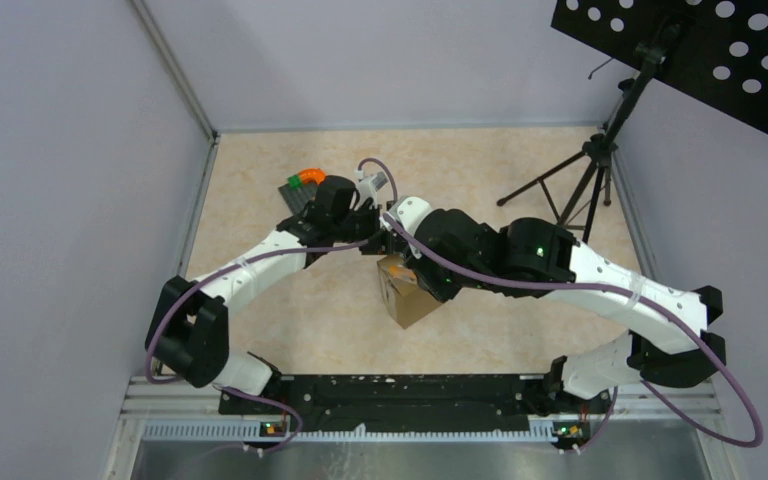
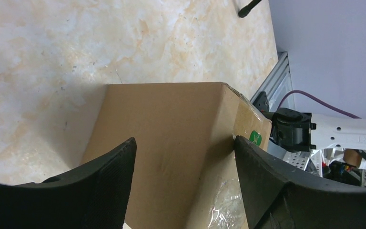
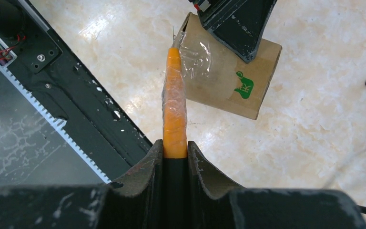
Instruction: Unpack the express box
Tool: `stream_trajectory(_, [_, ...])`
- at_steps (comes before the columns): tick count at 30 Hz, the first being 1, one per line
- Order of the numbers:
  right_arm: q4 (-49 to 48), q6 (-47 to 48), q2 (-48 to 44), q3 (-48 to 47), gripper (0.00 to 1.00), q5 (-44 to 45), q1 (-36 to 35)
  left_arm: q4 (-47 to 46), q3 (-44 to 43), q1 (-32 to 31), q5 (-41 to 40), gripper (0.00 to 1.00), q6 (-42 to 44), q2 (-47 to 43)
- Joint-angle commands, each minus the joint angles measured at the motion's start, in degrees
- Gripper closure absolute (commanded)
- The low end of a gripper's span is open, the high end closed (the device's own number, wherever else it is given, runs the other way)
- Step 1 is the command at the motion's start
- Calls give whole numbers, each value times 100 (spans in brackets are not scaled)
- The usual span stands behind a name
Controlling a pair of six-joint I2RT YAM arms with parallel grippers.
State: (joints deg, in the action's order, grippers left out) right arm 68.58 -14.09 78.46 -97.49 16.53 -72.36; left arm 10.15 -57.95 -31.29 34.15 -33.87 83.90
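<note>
Plain kraft brown on the express box [image 3: 219, 88], with one bright green logo [image 3: 244, 86] stamped on its side and clear tape [image 3: 195, 52] glinting silvery-white over the seam, all against a cream surface [image 2: 76, 38] marbled with tan and peach veins. Vivid orange on the tool [image 3: 174, 109], cloudy under clear film and framed by the matt black, finely ribbed right pincer [image 3: 175, 145]; the left pincer [image 2: 185, 140] shows the same black. There's a white arm shell [image 2: 343, 131], a purple cable [image 2: 314, 98], lilac-grey walls [image 1: 60, 150], and a black panel [image 1: 705, 45] dotted with round holes.
</note>
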Motion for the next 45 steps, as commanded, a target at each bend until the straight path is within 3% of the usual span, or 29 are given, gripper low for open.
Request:
stream_trajectory(1, [-168,10,22,-24,100,179,-17,255,319,-73,-418,24,-298,-220])
stream_trajectory(14, [-62,-128,79,82,100,-6,-25,451,584,-271,-1232,27,-988,-625])
stream_trajectory(24, [-161,-222,107,41,100,-33,-101,466,636,-347,-1358,27,-1159,-681])
stream_trajectory(37, [-281,-568,254,309,100,546,-223,503,653,-363,-1398,27,-1153,-691])
stream_trajectory(45, [-249,-651,218,-18,100,722,-282,522,671,-361,-1453,27,-1166,-743])
